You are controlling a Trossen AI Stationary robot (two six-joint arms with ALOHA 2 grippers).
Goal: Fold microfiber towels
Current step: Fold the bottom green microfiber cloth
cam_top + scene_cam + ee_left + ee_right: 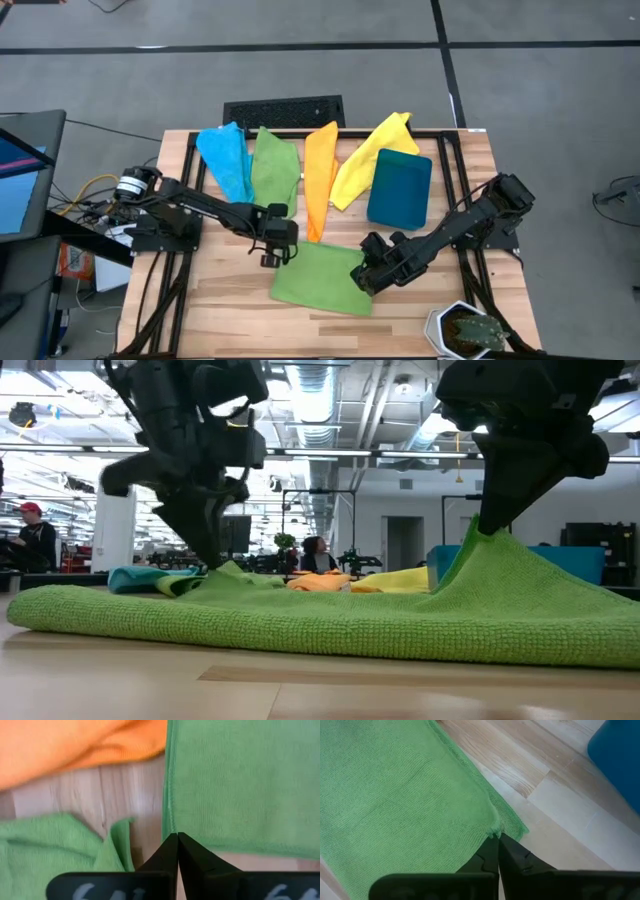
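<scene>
Microfiber towels are lying across the wooden slatted table [210, 300], five showing in the high view. Going left to right along the back row: the light blue microfiber towel [226, 160] is draping beside the crumpled green microfiber towel [274, 172], the two touching along one edge. The narrow orange microfiber towel [319, 175] is lying next, running toward the table's middle. The yellow microfiber towel [368, 158] is stretching diagonally, its lower part meeting the rigid dark teal rectangular bin [400, 188].

Nearer the front, the flat green microfiber towel [322, 279] is lying spread between both arms.

The left gripper [272, 259] is sitting at that towel's left back corner, fingers pressed together; in the left wrist view the tips are meeting right at the towel's hem [170, 827], pinching the edge.

The right gripper [364, 280] is sitting at the towel's right edge, fingers also closed tight on a corner; the low view is showing the cloth peaking up into it [485, 535].

A potted plant in a white hexagonal pot [466, 330] is standing at the table's front right corner. People are sitting in the room behind, far off.
</scene>
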